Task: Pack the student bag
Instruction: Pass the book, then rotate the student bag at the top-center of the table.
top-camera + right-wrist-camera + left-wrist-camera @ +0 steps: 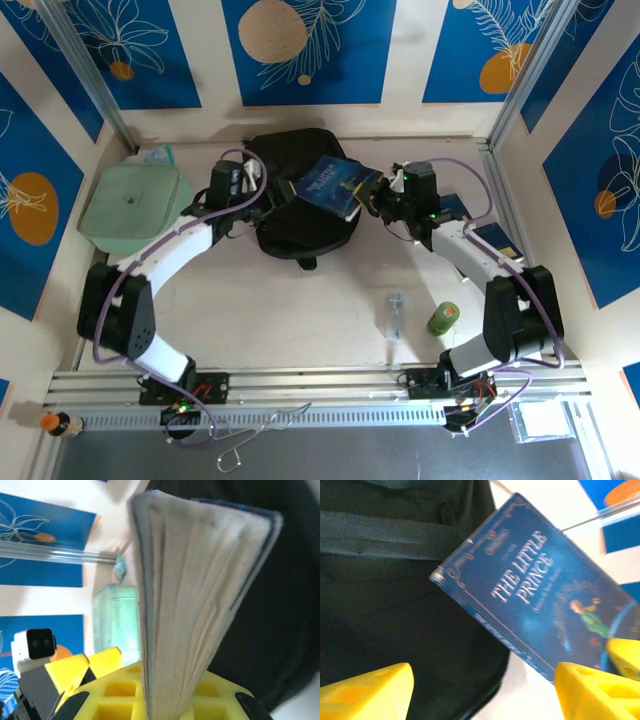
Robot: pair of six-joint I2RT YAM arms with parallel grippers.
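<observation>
**TOP VIEW**
- bag: black soft fabric student bag (300, 205) w/ straps, lying far ctr on the pale surface (280, 310), btwn the two arms.
- book: dark-blue hardcover book (338, 187), tilted over the bag's R side, one corner past the bag's edge.
- right jaws: clamped on the book's R end.
- left jaws: at the bag's L edge; can't tell their spread from up here.
- box: pale green square lidded container (135, 205), far L, apart from the bag, L arm crossing btwn.
- near side: small clear bottle (395, 313) lying flat, near a small upright green cylinder (444, 318), both by the R arm's base.

**LEFT WRIST**
- left jaws: yellow, spread wide, nothing held btwn them.
- book: cover faces cam (535, 585), title "THE LITTLE PRINCE" readable, slanted; lower corner near one jaw tip, contact unclear.
- bag: black fabric (385, 620) behind the book, wide webbing strap (380, 540) across it.
- right jaws: yellow tip on the book's edge at frame R.

**RIGHT WRIST**
- right jaws: yellow, clenched on the book.
- book: seen page-edge on (195, 595), rising from btwn the jaws.
- bag: dark mass (285, 605) behind the book.
- box: blurred pale green (115, 625) in bkgd.
</observation>
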